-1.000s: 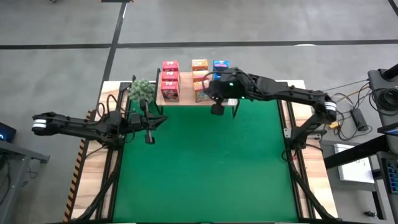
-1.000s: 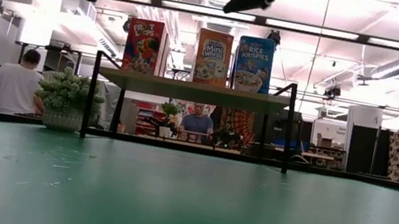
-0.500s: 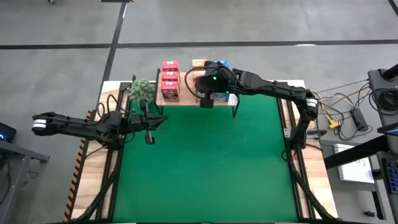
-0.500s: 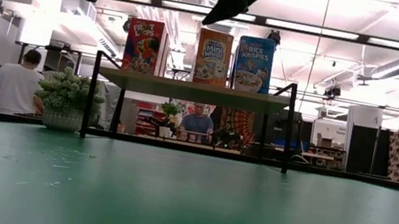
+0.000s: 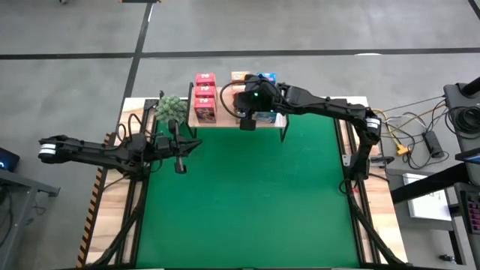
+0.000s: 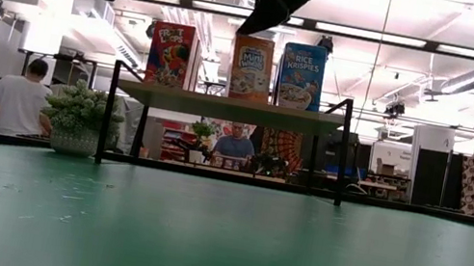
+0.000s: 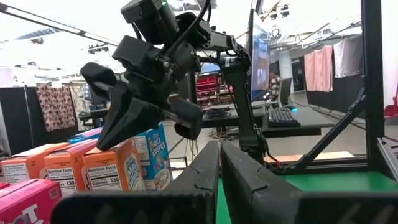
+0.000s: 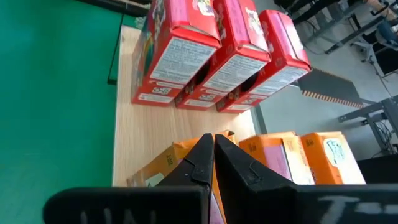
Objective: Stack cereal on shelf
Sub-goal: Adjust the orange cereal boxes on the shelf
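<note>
The shelf [image 5: 225,121] stands at the far edge of the green mat [image 5: 247,195]. On its wooden board [image 8: 134,143] stand three pink-red boxes [image 5: 205,97] at the left, orange boxes [image 8: 298,155] in the middle and blue boxes [image 6: 301,76] at the right. My right gripper [image 8: 213,142] is shut and slants down over the front orange box [image 6: 253,67]; it also shows in the high view [image 5: 244,116]. My left gripper [image 7: 219,152] is shut and empty, left of the shelf [image 5: 191,146], above the mat. My right gripper's shut fingertips stand at the top of the front orange box [image 8: 177,155], slanting down from the table's right. The fingers hide the spot, so I cannot tell whether they touch the box.
A potted green plant [image 5: 170,109] stands just left of the shelf, beside my left arm. The shelf's black legs [image 6: 108,110] rise from the mat's far edge. People show in the room behind the table [image 6: 18,99].
My right gripper has moved toward the table's left and slightly down, from above the blue boxes at the shelf's right part to above the orange boxes in the middle. The boxes have stayed where they were.
</note>
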`<state>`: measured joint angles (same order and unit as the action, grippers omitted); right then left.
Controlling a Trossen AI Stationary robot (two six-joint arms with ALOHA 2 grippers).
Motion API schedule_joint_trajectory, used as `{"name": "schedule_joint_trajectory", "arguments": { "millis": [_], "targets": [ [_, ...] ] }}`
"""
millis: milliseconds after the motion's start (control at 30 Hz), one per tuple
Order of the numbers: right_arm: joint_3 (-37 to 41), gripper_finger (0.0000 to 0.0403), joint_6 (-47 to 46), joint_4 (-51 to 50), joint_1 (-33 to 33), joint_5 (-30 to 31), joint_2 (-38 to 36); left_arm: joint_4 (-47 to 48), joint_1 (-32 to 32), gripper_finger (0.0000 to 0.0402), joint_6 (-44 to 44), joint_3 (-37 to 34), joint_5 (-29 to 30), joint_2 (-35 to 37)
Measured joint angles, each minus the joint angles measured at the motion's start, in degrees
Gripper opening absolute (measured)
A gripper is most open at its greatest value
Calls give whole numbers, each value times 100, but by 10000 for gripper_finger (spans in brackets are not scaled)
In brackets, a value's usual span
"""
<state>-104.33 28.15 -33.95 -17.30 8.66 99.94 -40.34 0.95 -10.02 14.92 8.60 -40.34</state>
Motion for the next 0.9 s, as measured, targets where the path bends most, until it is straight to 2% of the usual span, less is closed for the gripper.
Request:
{"name": "schedule_joint_trajectory", "arguments": {
  "millis": [500,900],
  "targets": [
    [7,9,-824,490,2,57,100,2,-2,0,-2,2,-1,7],
    [8,9,-711,382,44,43,-17,2,0,0,-2,4,-2,9]
  ]
}}
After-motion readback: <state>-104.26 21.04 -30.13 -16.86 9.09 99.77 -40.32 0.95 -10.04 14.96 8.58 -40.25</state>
